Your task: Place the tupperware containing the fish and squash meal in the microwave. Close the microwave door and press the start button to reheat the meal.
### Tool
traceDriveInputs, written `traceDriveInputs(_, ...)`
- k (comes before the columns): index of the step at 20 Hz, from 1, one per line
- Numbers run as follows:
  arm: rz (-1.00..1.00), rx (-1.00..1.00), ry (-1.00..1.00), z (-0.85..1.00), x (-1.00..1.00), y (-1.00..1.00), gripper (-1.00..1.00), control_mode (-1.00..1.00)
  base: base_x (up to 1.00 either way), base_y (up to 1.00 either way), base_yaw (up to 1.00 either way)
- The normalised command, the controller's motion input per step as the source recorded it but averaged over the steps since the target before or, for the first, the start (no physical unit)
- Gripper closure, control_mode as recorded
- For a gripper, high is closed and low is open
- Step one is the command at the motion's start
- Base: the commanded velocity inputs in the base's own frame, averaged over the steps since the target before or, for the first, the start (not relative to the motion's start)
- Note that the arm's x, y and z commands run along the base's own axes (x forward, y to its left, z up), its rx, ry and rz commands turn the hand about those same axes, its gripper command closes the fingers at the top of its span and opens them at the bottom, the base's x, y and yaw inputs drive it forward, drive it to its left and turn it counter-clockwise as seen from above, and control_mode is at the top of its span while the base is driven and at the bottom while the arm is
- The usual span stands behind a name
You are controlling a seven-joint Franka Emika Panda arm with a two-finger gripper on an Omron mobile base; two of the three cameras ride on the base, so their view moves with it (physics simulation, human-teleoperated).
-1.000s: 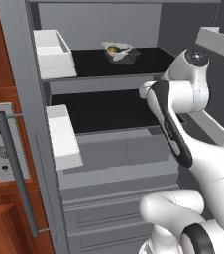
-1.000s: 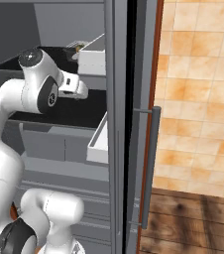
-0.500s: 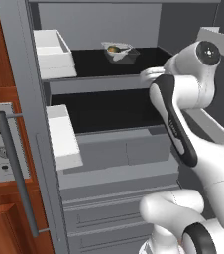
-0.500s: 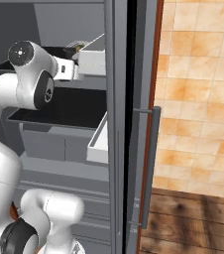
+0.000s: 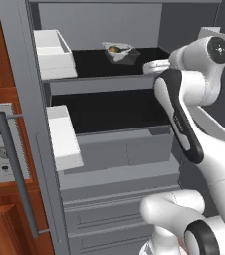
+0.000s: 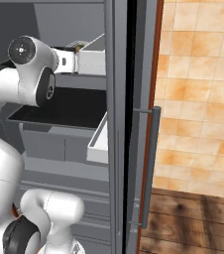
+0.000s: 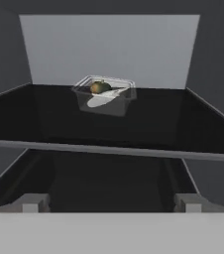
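We are swinging our arm up and toward the upper dark shelf [image 5: 94,62], the wrist now higher and nearer its front edge than a second ago. The tupperware [image 7: 104,94] is sitting at the back middle of that shelf, the fish and squash meal [image 7: 100,88] inside it, untouched. Our gripper [image 7: 111,202] is spreading wide, holding nothing, aimed straight at the tub but well short of it. We judge we are only beginning the reach; pickup is not yet done.
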Motion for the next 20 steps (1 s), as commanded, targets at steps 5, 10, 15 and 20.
traceDriveInputs(5,-0.18,0.10,-0.12,0.06,0.00,0.14,-1.00,-1.00,0.00,0.00,0.00)
traceDriveInputs(10,-0.21,0.20,-0.04,0.00,0.03,0.11,-1.00,-1.00,0.00,0.00,0.00)
traceDriveInputs(15,-0.16,0.29,0.00,0.05,0.13,0.04,-1.00,-1.00,0.00,0.00,0.00)
traceDriveInputs(20,-0.03,0.22,0.04,0.22,0.16,0.10,-1.00,-1.00,0.00,0.00,0.00)
